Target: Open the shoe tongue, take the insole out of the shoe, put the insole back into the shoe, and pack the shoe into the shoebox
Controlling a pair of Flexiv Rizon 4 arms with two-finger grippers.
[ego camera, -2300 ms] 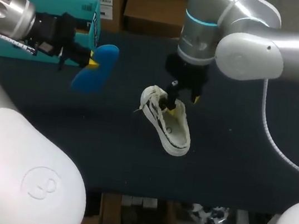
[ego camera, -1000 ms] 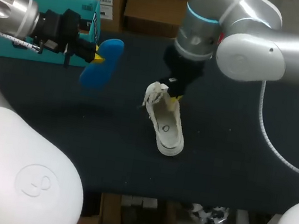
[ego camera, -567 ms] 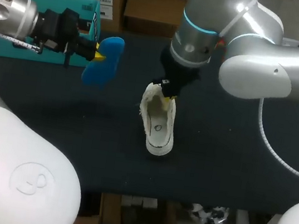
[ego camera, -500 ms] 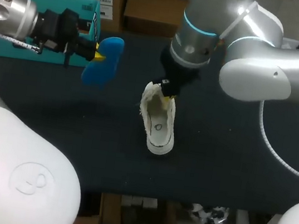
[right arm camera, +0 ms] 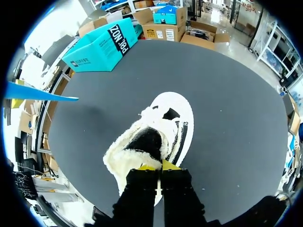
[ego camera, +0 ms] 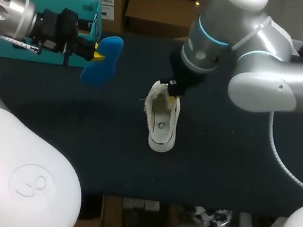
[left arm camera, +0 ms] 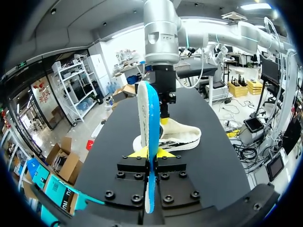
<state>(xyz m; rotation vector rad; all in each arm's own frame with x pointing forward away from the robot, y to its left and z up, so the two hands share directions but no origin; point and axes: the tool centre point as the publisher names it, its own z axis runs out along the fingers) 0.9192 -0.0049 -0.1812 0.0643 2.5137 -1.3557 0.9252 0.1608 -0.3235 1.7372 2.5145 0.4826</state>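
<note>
My left gripper (ego camera: 94, 55) is shut on the edge of the blue insole (ego camera: 103, 64) and holds it in the air over the table's left side. In the left wrist view the insole (left arm camera: 150, 118) stands edge-on between the yellow tips of that gripper (left arm camera: 151, 152). The white fleece-lined shoe (ego camera: 162, 121) lies mid-table, heel toward the front edge. My right gripper (ego camera: 171, 95) is shut on the fleecy rim at its far end. In the right wrist view this gripper (right arm camera: 157, 165) pinches the rim of the shoe (right arm camera: 158, 132), just behind the dark opening.
The teal shoebox (ego camera: 51, 18) lies at the table's back left, behind my left arm, and appears in the right wrist view as the teal box (right arm camera: 99, 45). The dark tabletop (ego camera: 236, 160) stretches to the right and front of the shoe.
My right arm has swung the shoe round so its heel points more toward the front edge, and the arm has shifted right. The left gripper with the insole has barely moved.
</note>
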